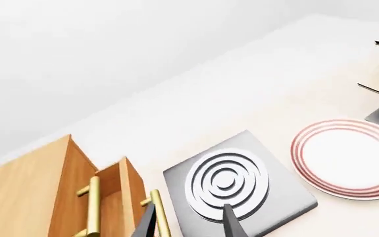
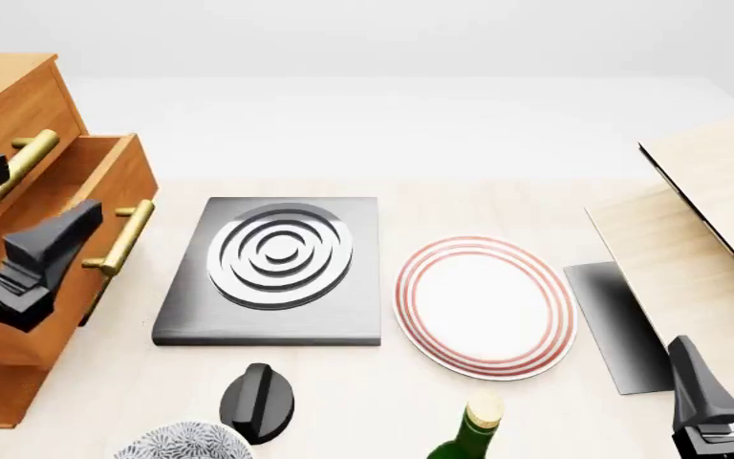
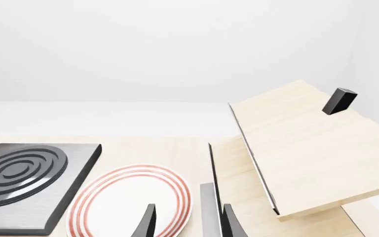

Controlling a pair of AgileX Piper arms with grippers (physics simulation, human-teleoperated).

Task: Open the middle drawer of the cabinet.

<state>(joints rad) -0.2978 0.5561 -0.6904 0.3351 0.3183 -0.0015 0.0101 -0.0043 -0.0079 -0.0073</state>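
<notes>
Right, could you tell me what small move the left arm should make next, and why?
Probably move the open left pincer away from the brass handle. The middle drawer already stands open, and the handle sits between the spread fingers, unclamped.

The cabinet (image 2: 10, 105) stands left; the hob (image 2: 271, 273) right of it; the plate (image 2: 485, 304) further right.
</notes>
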